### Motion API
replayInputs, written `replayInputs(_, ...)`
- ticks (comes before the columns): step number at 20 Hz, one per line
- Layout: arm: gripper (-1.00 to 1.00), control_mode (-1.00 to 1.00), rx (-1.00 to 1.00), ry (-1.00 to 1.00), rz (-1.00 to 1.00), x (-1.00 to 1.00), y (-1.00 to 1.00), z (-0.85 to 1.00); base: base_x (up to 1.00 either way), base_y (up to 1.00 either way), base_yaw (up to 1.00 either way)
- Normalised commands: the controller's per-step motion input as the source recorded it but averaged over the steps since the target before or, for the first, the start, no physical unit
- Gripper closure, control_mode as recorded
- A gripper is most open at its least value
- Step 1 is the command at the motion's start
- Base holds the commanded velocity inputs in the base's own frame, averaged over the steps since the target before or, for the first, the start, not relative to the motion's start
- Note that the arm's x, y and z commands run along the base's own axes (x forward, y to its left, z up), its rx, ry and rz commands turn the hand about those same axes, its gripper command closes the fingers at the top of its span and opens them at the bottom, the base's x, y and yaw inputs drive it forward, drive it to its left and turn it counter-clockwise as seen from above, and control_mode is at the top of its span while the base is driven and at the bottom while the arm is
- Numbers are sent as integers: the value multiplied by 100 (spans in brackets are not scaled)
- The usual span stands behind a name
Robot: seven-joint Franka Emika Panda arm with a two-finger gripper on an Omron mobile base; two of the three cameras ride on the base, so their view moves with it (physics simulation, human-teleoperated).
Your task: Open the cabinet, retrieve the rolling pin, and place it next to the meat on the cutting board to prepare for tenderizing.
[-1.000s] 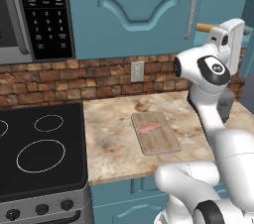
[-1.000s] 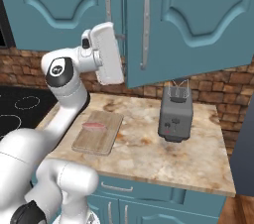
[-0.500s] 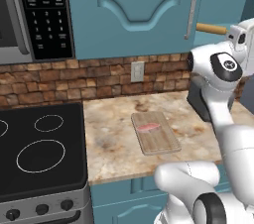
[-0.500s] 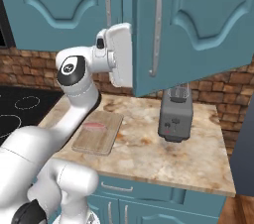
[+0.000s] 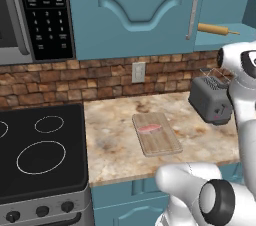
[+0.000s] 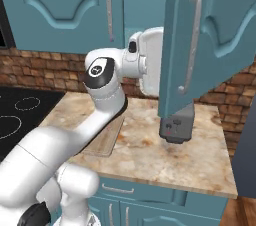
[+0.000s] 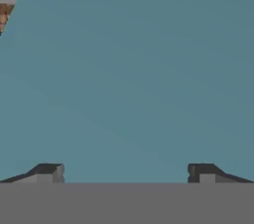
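With cabinet door (image 6: 200, 40) swung open, rolling pin (image 5: 218, 30) lies on the shelf (image 5: 220, 40); gripper (image 7: 124, 171), jaws apart w/ nothing btw them, should clear the door edge, then reach straight in.

Setting: domestic kitchen. Indicators: black glass cooktop (image 5: 37, 152) at 8 o'clock, microwave (image 5: 30, 12) at 10 o'clock, brick backsplash (image 5: 100, 77), granite counter (image 5: 115, 140), toaster (image 5: 212, 100) at 3 o'clock, teal cabinet (image 5: 135, 10) at 12 o'clock.

Cabinet (image 6: 210, 45) open, upper right of the right base view.
Rolling pin (image 5: 218, 30) on shelf, upper right; meat (image 5: 150, 129) on cutting board (image 5: 157, 134), centre.
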Motion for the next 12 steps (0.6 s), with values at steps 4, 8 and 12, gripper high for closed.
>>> replayInputs(4, -100, -100, 0, 0, -13, -8, -87, 0, 0, 0, 0)
replayInputs(8, -100, -100, 0, 0, -11, 0, -84, 0, 0, 0, 0)
replayInputs(12, -100, -100, 0, 0, -8, 6, -81, -1, 0, 0, 0)
